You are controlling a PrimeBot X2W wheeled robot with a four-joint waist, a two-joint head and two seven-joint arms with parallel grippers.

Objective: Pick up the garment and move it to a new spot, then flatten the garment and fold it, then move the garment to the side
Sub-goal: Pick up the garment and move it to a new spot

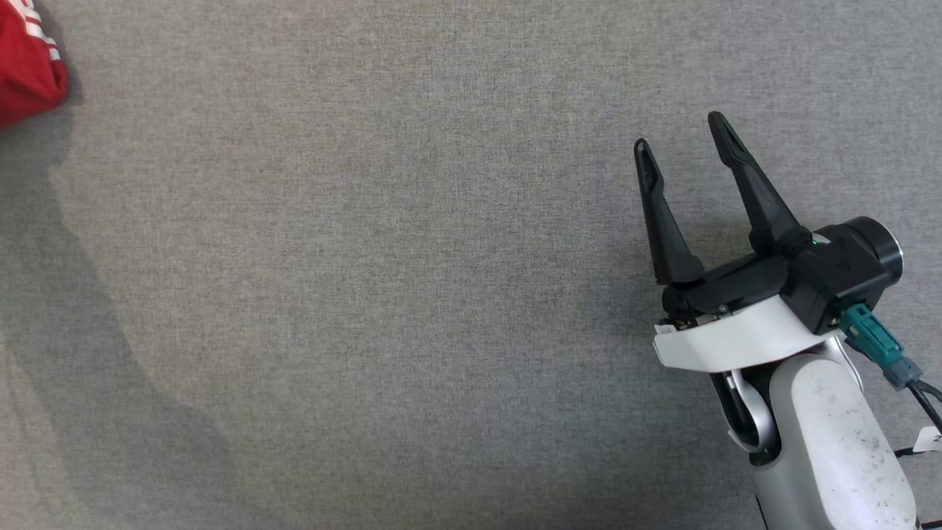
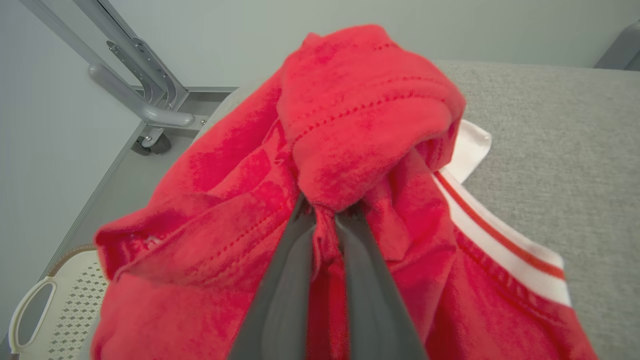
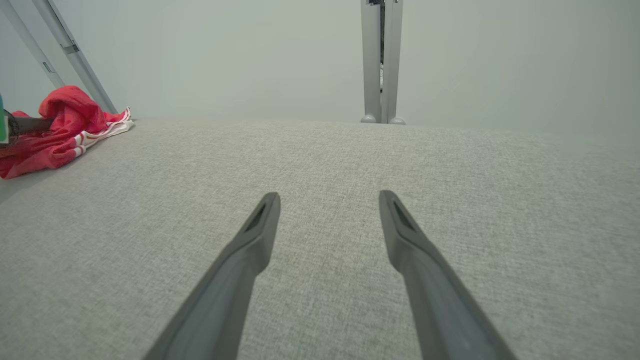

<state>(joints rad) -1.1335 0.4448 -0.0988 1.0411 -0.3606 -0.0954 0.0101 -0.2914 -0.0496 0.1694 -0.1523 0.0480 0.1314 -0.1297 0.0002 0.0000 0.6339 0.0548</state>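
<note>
Left gripper (image 2: 325,212) clamped on fold of red garment (image 2: 370,125), cloth bunched over fingertips in left wrist view. Garment sits in upper left corner of head view, near edge of grey table (image 1: 412,294). Right gripper (image 1: 679,131) at lower right of head view, fingers apart, nothing between them. I judge step as pick-up. My plan: lift straight up until hem clears table, watch pinch for slipping cloth, then carry toward frame centre, slow, no dragging

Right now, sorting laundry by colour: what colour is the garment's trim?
White trim with a red stripe on the red garment; clearest in the left wrist view.
</note>
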